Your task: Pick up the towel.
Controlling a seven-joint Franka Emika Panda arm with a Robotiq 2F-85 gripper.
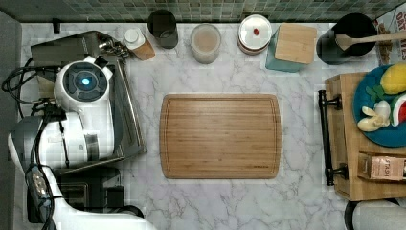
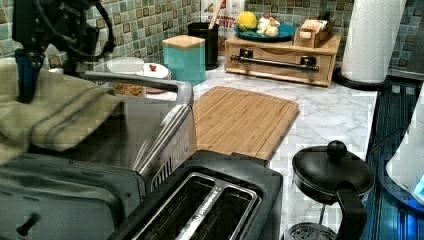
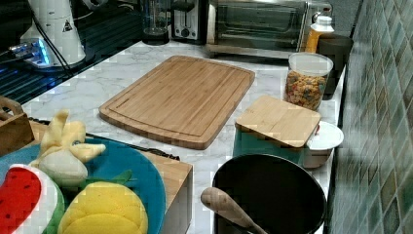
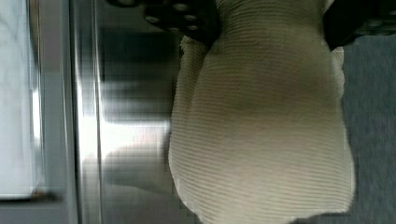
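With the gripper (image 4: 271, 21) closing on the towel (image 4: 261, 140), the lift is judged not yet under way.
The cloth is about to be pinched at its upper fold and rests directly below the fingers, on the toaster oven (image 2: 150, 125); a slow, straight raise is advised so the fold is not pulled free.

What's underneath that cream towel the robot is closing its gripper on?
In the wrist view the towel rests on the shiny steel top of the toaster oven. The cloth hides whatever lies straight below it.
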